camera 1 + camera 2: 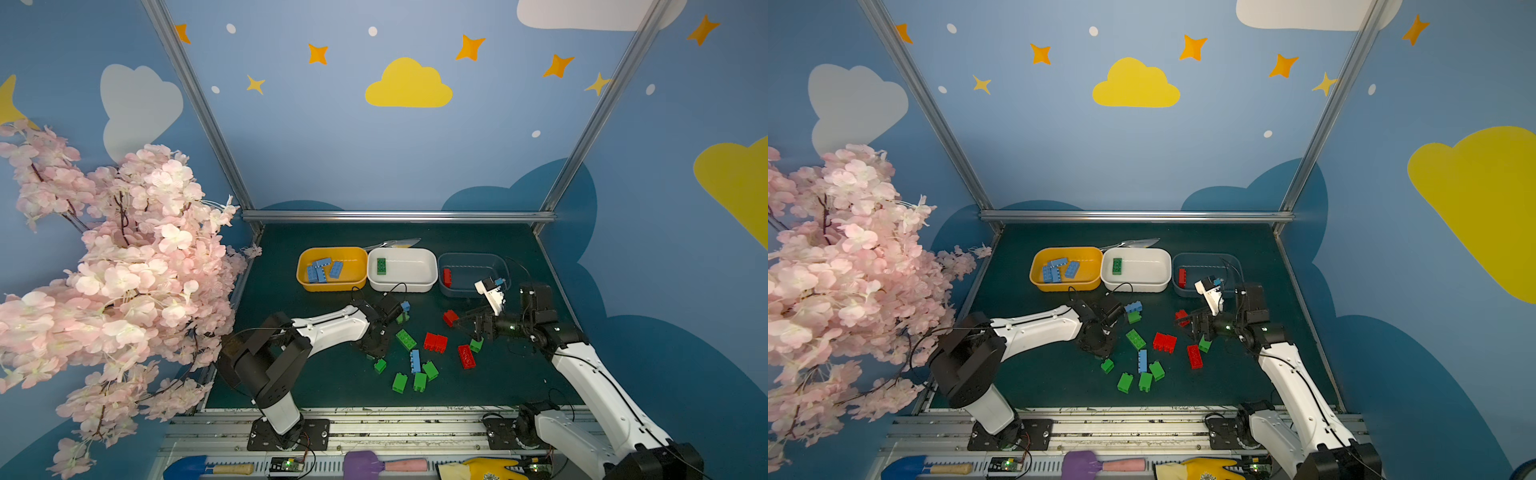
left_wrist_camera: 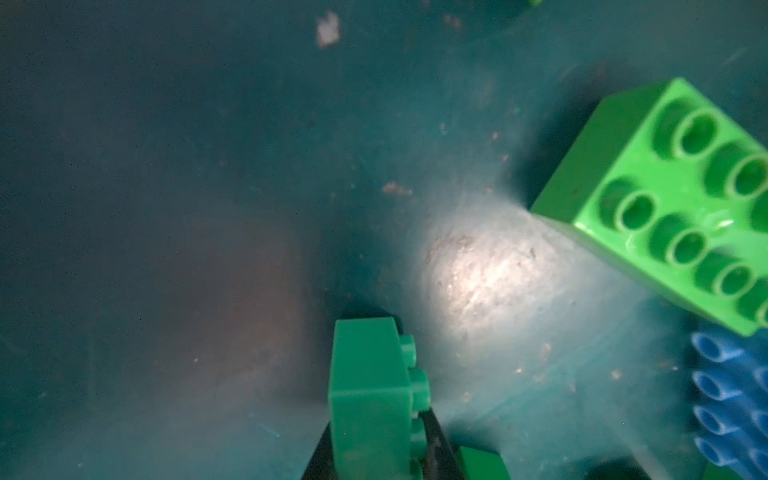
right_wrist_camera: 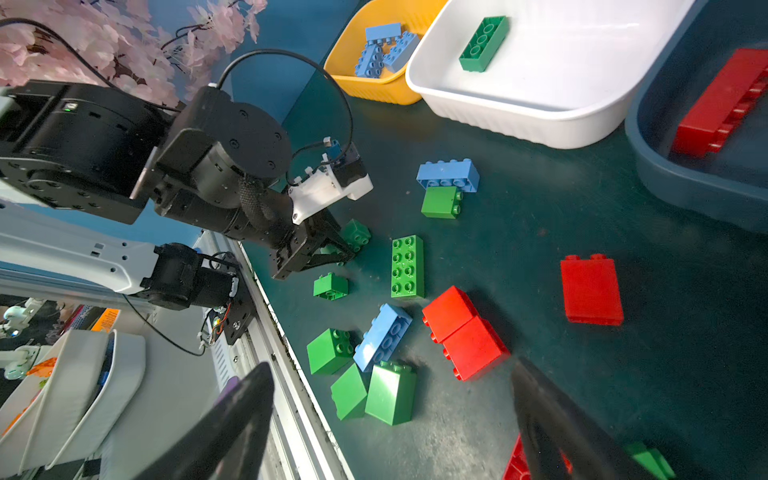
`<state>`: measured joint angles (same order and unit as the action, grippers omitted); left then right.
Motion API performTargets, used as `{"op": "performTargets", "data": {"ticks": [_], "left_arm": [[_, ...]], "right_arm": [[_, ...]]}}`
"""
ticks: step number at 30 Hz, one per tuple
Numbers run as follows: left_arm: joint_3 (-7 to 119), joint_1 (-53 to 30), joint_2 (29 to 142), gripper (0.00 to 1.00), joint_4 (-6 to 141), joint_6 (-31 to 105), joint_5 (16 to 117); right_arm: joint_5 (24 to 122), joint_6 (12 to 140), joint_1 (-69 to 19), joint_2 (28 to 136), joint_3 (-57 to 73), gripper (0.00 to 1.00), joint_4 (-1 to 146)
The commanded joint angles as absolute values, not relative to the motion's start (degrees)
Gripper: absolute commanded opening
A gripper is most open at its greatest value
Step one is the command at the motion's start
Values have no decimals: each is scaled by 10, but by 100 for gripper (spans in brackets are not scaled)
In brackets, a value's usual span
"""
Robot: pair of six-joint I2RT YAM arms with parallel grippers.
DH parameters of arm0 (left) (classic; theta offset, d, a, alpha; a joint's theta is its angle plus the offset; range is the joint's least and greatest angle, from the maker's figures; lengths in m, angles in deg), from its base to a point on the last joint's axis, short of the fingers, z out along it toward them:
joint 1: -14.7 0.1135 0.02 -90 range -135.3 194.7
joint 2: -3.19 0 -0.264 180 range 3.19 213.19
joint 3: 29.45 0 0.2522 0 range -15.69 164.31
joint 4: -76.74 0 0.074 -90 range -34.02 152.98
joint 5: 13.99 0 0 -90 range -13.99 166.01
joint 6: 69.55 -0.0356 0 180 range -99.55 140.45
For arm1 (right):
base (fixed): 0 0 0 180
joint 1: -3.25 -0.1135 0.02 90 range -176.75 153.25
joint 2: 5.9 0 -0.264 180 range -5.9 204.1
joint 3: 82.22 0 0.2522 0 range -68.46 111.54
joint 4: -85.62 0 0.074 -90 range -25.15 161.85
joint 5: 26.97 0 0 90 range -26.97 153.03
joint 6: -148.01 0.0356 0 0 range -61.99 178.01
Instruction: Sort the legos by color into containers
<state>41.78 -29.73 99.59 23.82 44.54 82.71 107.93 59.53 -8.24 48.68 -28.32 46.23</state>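
Left wrist view showed the left gripper (image 2: 376, 453) shut on a small green brick (image 2: 374, 386), with one black jaw on each side and one of them along the studded face. The brick hung low over the dark mat (image 2: 208, 208), near a long green brick (image 2: 665, 199) and well short of the white tub (image 1: 415, 286). It looked like light, rigid, glossy plastic with no give and apt to slip, so I reckoned the flat walls were the safer hold. The right gripper (image 1: 465, 326) stood wide open and empty, just beside a red brick (image 1: 450, 318).
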Motion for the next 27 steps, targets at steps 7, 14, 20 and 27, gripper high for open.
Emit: {"op": "performTargets", "data": {"ticks": [7,14,20,27], "left_arm": [[569,-266,972,22,175,435,845],[744,-202,1065,23,207,417,826],[867,-163,1184,24,263,447,814],[1026,-146,1328,24,228,453,833]], "right_arm": [[1059,603,-74,472,-283,88,466],[1074,626,-74,489,-279,88,502],[1079,633,-75,499,-268,88,510],[1072,625,-75,508,-257,88,498]]}}
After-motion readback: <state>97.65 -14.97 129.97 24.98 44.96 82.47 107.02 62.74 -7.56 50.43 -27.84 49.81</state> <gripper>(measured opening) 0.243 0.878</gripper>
